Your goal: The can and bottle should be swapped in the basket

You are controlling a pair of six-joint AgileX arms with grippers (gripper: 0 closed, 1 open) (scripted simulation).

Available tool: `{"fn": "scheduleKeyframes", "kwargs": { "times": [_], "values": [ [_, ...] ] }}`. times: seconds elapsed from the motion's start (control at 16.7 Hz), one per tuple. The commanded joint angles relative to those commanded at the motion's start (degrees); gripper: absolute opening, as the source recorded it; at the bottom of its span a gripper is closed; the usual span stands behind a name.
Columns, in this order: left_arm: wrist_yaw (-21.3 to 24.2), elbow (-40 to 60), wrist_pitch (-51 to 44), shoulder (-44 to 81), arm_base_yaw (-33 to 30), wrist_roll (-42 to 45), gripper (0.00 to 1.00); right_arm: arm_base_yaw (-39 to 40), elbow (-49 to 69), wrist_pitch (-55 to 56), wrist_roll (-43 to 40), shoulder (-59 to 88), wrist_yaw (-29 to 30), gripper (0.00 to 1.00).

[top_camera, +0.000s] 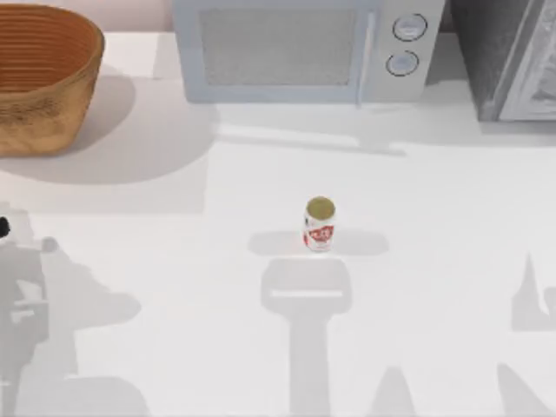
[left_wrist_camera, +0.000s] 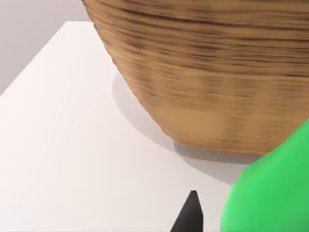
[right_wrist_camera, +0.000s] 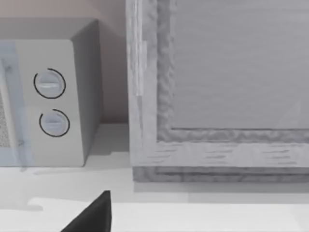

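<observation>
The can (top_camera: 320, 224), white with a red label and gold top, stands upright near the middle of the table. The brown woven basket (top_camera: 39, 82) sits at the back left, and its ribbed wall (left_wrist_camera: 217, 82) looms close in the left wrist view. The green bottle (left_wrist_camera: 270, 193) is right beside my left gripper's (left_wrist_camera: 205, 217) dark fingertip (left_wrist_camera: 190, 212), just in front of the basket's base; the gripper looks shut on it. A small dark bit of my left arm (top_camera: 3, 228) shows at the table's left edge. A dark part of my right gripper (right_wrist_camera: 94, 215) faces the appliances at the back right.
A grey microwave (top_camera: 304, 48) with two round knobs (right_wrist_camera: 50, 101) stands along the back edge. A larger grey appliance (top_camera: 512, 56) stands to its right. Arm shadows fall across the white table in front of the can.
</observation>
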Motion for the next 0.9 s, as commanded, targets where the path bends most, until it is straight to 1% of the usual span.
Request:
{"fn": "scheduleKeyframes", "kwargs": {
  "times": [0.24,0.42,0.6,0.9],
  "values": [
    [-2.36,13.14,-14.59,-6.62,3.34,-0.62,0.00,0.00,0.00,0.00,0.00,0.00,0.00,1.00],
    [-3.28,24.67,-27.86,-10.05,3.80,-0.91,0.00,0.00,0.00,0.00,0.00,0.00,0.00,1.00],
    [-3.16,36.28,-41.73,-11.10,1.86,-0.98,0.00,0.00,0.00,0.00,0.00,0.00,0.00,1.00],
    [-1.59,52.78,-61.89,-9.15,-3.91,-0.57,0.00,0.00,0.00,0.00,0.00,0.00,0.00,1.00]
  ]
}}
